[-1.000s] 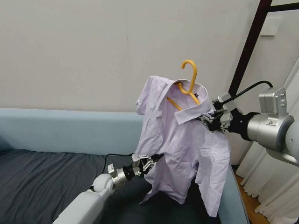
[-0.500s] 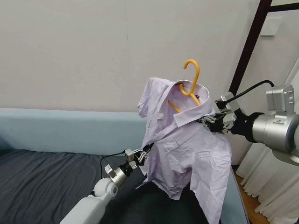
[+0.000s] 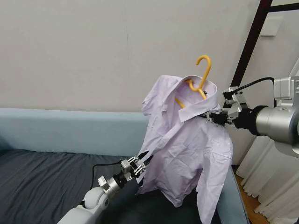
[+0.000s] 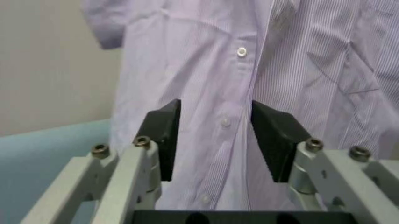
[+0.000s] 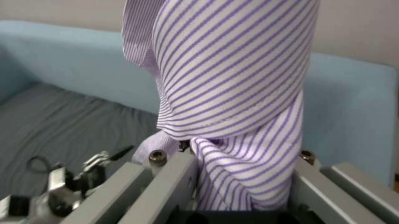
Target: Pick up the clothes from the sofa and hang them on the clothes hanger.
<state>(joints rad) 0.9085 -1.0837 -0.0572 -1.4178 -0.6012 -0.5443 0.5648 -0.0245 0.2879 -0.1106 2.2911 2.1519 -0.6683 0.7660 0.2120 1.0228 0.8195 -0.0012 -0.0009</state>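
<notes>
Right gripper (image 3: 211,116) fingers clamped on shirt (image 3: 187,149), carried rightward, left gripper (image 3: 142,161) fingers now spread, shirt released

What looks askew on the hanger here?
The yellow hanger tilts, and the striped shirt sits crooked on it, pinched at one shoulder by the right gripper. The left gripper is open by its front.

Shirt (image 3: 182,149): one, lilac striped.
Hanger (image 3: 202,74): one, yellow, hook sticking up above shirt collar.
Grippers: two. Left gripper (image 3: 142,161) just beside shirt's lower front edge, right gripper (image 3: 208,115) at shirt's shoulder.
Sofa (image 3: 56,130): one, pale blue, behind and below shirt.
Buttons (image 4: 242,52) on shirt front, left wrist view: three, in single row.
Dark post (image 3: 250,44): one, behind shirt, to its right.
</notes>
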